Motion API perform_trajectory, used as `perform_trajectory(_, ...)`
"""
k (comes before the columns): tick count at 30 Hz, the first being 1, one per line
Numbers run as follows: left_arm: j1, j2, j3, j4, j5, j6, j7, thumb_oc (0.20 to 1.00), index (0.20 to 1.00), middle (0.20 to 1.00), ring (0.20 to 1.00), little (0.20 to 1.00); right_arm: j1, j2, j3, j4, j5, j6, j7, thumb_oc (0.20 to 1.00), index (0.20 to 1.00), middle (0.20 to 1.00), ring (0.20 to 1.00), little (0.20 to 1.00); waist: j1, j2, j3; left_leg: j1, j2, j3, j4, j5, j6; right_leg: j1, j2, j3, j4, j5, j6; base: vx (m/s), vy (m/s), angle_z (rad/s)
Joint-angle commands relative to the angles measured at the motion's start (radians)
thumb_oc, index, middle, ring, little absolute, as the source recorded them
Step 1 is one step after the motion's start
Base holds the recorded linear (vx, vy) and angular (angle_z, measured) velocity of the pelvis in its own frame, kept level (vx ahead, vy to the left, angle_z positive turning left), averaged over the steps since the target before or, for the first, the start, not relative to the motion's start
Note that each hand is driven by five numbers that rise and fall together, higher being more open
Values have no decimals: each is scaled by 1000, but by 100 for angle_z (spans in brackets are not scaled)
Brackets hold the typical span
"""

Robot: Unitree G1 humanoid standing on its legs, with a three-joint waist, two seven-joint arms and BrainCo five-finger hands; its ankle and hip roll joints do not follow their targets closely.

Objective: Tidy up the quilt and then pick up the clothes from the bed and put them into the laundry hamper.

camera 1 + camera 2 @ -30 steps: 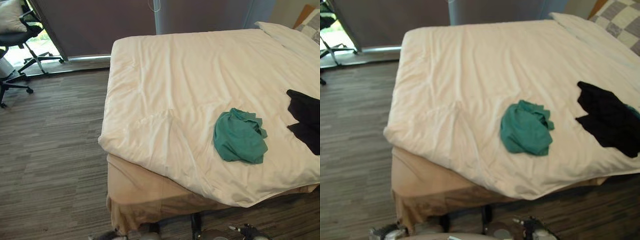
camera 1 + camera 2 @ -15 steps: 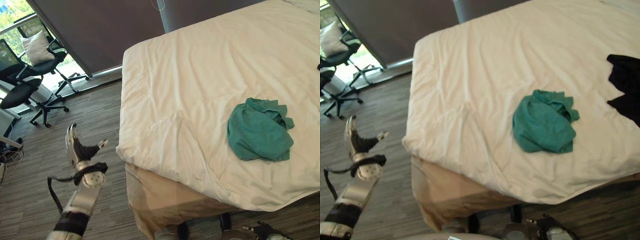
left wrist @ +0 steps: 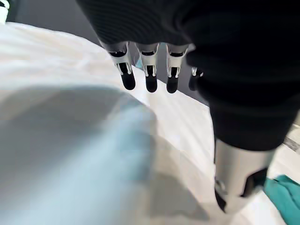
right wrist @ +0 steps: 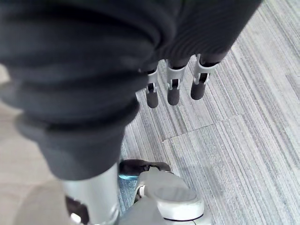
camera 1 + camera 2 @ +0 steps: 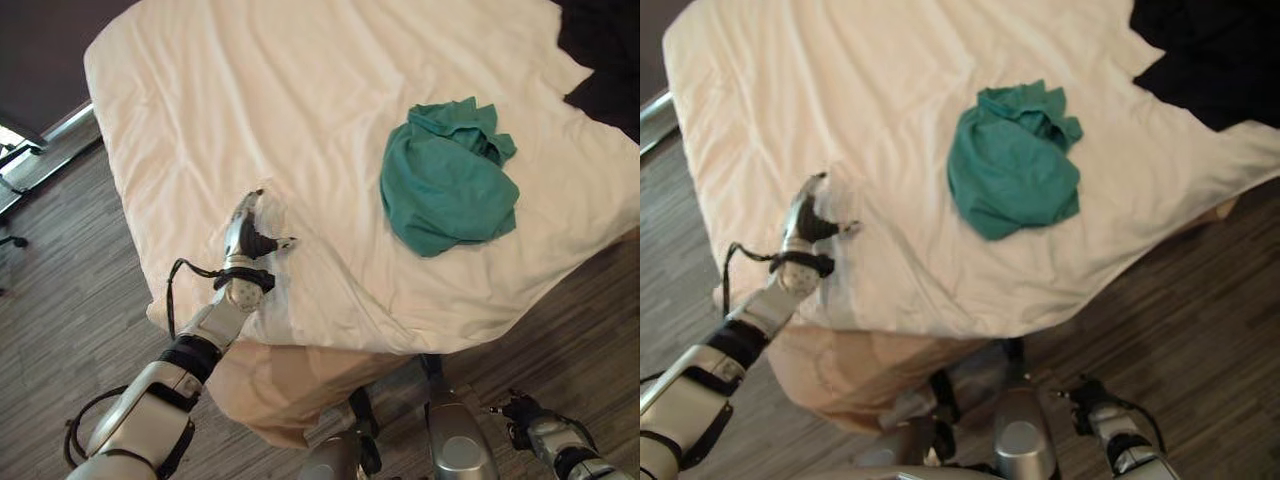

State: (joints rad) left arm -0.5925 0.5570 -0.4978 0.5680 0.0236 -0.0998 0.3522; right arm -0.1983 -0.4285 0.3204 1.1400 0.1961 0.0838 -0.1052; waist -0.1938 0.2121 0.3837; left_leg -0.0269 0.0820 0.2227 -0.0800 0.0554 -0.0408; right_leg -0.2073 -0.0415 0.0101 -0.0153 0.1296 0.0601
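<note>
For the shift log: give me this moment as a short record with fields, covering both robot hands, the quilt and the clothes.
left robot hand: open, fingers straight, over the raised fold of the quilt near the bed's corner
right robot hand: open, holding nothing, low beside the bed over the floor
quilt: white, spread over the bed, rumpled near the corner, tan sheet showing beneath its edge
green garment: bunched up on the quilt, apart from the left robot hand
black garment: lying on the quilt beyond the green one
</note>
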Motion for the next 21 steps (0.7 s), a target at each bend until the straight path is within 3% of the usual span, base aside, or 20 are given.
perform_trajectory(1, -21, 36, 33, 38, -17, -10, -95, 1000, 1000, 1000, 1000, 1000, -12, 30, 41, 9, -42, -20, 2, 1000, 1000, 1000, 1000, 1000, 3, -112, 1, -15, -9, -13, 70, -66, 12, 105, -97, -3, -18, -65, 58, -2, 79, -6)
perform_trajectory(2, -9, 5, 26, 84, -53, 70, -139, 849, 849, 849, 849, 849, -16, 27, 48, 7, -43, -27, 0, 1000, 1000, 1000, 1000, 1000, -1, -108, 5, -19, -10, -10, 75, -64, 11, 100, -97, 1, -14, -66, 58, -5, 72, -2)
perform_trajectory(3, -7, -4, 26, 104, -69, 95, -147, 558, 558, 558, 558, 558, -16, 26, 50, 4, -43, -28, -1, 1000, 1000, 1000, 1000, 1000, -3, -108, 6, -20, -10, -9, 76, -64, 11, 99, -97, 1, -13, -66, 58, -4, 95, 0)
perform_trajectory(4, 8, -40, 39, 196, -98, 141, -159, 200, 200, 200, 200, 200, -17, 22, 56, -16, -42, -28, -5, 1000, 1000, 1000, 1000, 1000, -10, -106, 15, -21, -12, -8, 84, -66, 12, 102, -98, 1, -10, -70, 58, -4, 51, 0)
perform_trajectory(7, 39, -86, 67, 309, -92, 164, -151, 200, 200, 200, 200, 200, -28, 23, 63, -46, -48, -22, -17, 1000, 1000, 1000, 1000, 1000, -11, -104, 22, -30, -17, -6, 86, -62, 12, 94, -99, 5, -11, -68, 57, -18, 68, -3)
perform_trajectory(12, 64, -108, 77, 376, -62, 145, -97, 200, 200, 200, 200, 200, -36, 24, 82, -77, -51, -1, -35, 1000, 1000, 1000, 1000, 1000, -11, -107, 29, -39, -19, -8, 91, -60, 12, 89, -99, 6, -7, -70, 53, -17, 45, -1)
perform_trajectory(14, 67, -102, 81, 379, -36, 115, -56, 200, 200, 200, 200, 200, -39, 22, 88, -82, -62, 5, -35, 1000, 1000, 1000, 1000, 1000, -8, -111, 30, -40, -19, -8, 90, -59, 11, 89, -98, 4, -7, -70, 52, -17, 17, 0)
perform_trajectory(16, 69, -89, 87, 356, -36, 56, 6, 200, 200, 200, 200, 200, -39, 25, 97, -81, -77, 3, -37, 1000, 1000, 1000, 1000, 1000, 0, -118, 32, -41, -18, -12, 87, -58, 10, 92, -97, 1, -8, -71, 51, -41, 23, -2)
perform_trajectory(17, 66, -73, 100, 317, -19, -17, 71, 200, 200, 200, 200, 200, -32, 30, 104, -75, -90, -2, -40, 1000, 1000, 1000, 1000, 1000, 10, -125, 30, -40, -18, -18, 86, -60, 11, 97, -97, -5, -8, -75, 50, -32, 11, -4)
perform_trajectory(18, 66, -72, 101, 314, -16, -23, 75, 200, 200, 200, 200, 200, -32, 31, 104, -74, -93, -2, -39, 1000, 1000, 1000, 1000, 1000, 10, -126, 31, -40, -18, -19, 86, -60, 12, 98, -97, -5, -8, -75, 50, -45, -10, -3)
perform_trajectory(19, 68, -41, 108, 224, 5, -80, 114, 200, 200, 200, 200, 200, -25, 36, 104, -67, -100, -4, -36, 1000, 1000, 1000, 1000, 1000, 25, -137, 32, -38, -18, -33, 88, -63, 13, 110, -97, -16, -9, -79, 49, -41, -35, 2)
perform_trajectory(21, 83, 2, 111, 73, 17, -101, 148, 200, 200, 200, 200, 200, -18, 46, 99, -51, -111, -3, -34, 1000, 1000, 1000, 1000, 1000, 54, -145, 24, -44, -17, -50, 88, -65, 13, 116, -98, -32, -10, -79, 47, -39, -52, 22)
